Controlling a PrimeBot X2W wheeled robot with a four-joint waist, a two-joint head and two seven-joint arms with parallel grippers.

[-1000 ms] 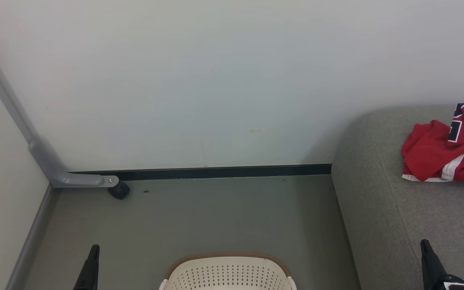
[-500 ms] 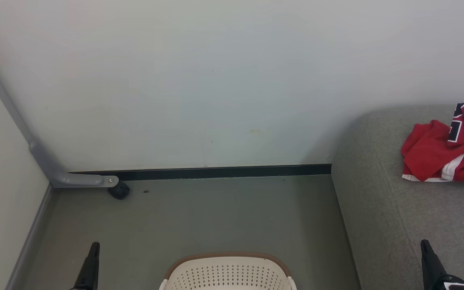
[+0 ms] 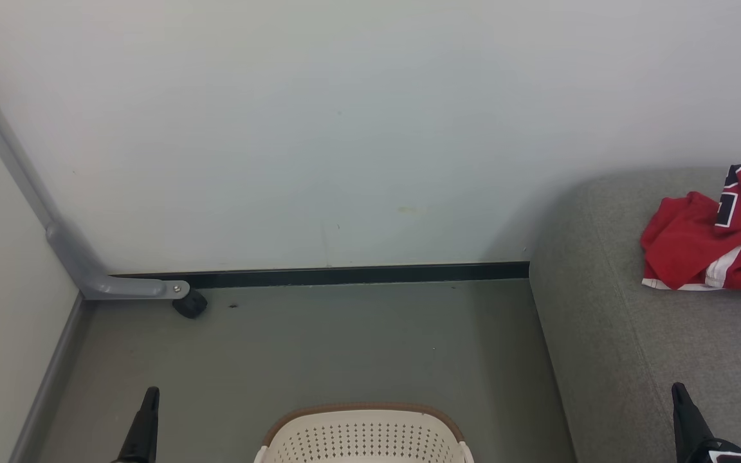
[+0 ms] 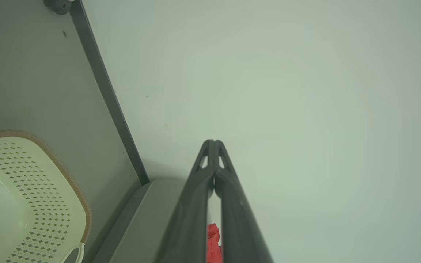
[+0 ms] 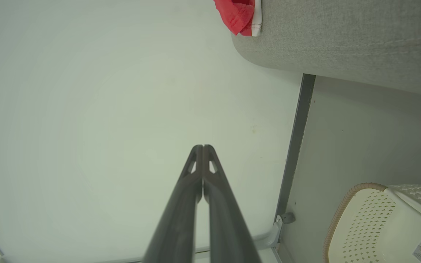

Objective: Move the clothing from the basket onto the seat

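Nearest, the left gripper (image 3: 149, 395) and right gripper (image 3: 678, 390), long dark fingers clenched empty, flank a cream perforated plastic basket (image 3: 364, 408); farther right, crumpled red-and-white fabric clothing (image 3: 698, 247) lies on the grey woven sofa seat (image 3: 602, 321), so the transfer seems finished, needing only a basket check.

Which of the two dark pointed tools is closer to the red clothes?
The right tool, at the lower right, shown against the grey sofa cushion where the red clothing lies. The left tool stands across the laundry basket, against the floor.
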